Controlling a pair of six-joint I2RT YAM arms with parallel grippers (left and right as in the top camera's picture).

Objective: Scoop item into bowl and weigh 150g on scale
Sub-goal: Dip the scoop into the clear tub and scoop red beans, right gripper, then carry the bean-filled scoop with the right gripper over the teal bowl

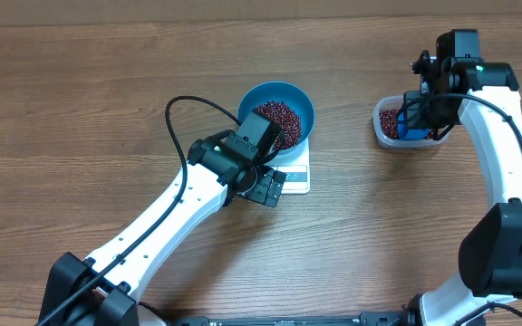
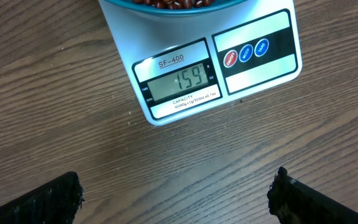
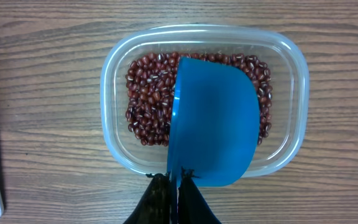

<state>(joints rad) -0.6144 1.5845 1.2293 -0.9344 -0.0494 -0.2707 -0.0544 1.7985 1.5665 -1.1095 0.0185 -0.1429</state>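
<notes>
Glossy red-brown beans fill the round, deep blue bowl, which sits on the flat white square scale at the middle of the wood-grain tabletop. The left jaws hang released, wide apart and empty, just near of the scale. The right jaws are clenched on a smooth blue plastic scoop over the clear, rounded tub of more beans at the right, with the arm bent downward.

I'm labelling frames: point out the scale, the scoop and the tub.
scale (image 2: 179, 81), left wrist view, its display.
scoop (image 3: 215, 123), right wrist view, its blue body.
tub (image 3: 298, 106), right wrist view, its clear rim.
</notes>
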